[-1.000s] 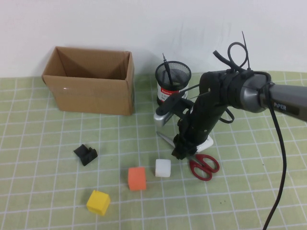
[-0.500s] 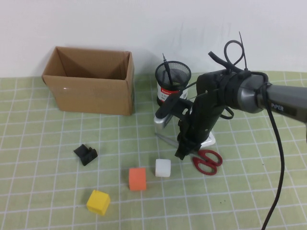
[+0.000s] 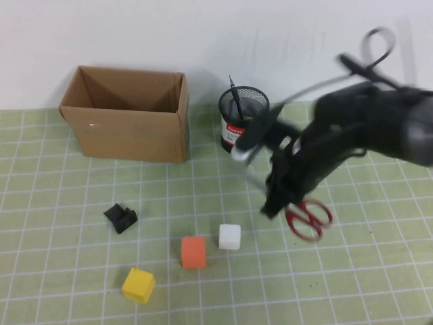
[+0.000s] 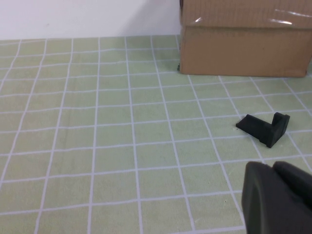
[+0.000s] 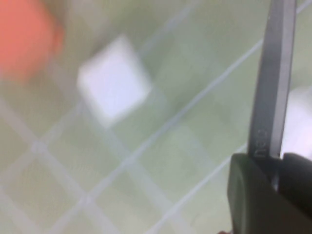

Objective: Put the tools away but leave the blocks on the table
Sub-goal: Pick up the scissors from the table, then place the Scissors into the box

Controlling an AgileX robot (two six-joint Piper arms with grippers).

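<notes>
Low in the high view sit my yellow block, orange block and white block, with a small black piece farther left. My right gripper, right of centre, is pinched on the red-handled scissors, lifted off the green mat. My left gripper rests pressed together near the black piece. Beyond stand the cardboard box and mesh cup holding the black pen.

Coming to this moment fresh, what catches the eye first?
The right gripper, shut on steel scissors with red handles, is motion-blurred above the green grid mat's right half. An open cardboard box stands at back left. The left gripper sits shut near a small black piece.
</notes>
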